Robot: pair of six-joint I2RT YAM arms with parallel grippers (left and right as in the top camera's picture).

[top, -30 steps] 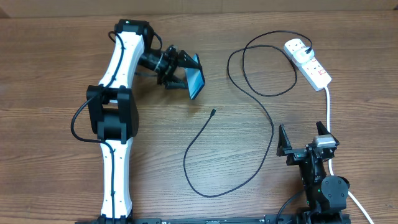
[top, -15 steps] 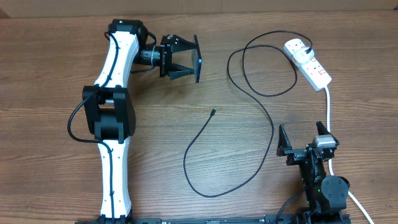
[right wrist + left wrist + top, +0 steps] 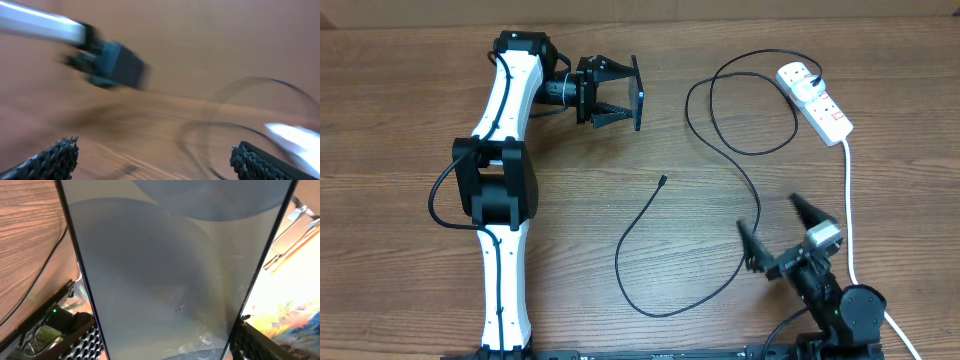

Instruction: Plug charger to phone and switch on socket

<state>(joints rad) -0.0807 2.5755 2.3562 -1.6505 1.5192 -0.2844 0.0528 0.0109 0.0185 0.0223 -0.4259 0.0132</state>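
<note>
Left fingers point(image 3: 82, 342) grip the phone point(image 3: 170, 270) between them.

The charger point(image 3: 758, 207) lies between phone point(image 3: 639, 93) and socket point(image 3: 815, 100).

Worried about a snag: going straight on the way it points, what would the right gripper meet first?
Probably the charger cable, curving just ahead of the right gripper. How high the gripper rides is unclear, so it may pass above.
</note>
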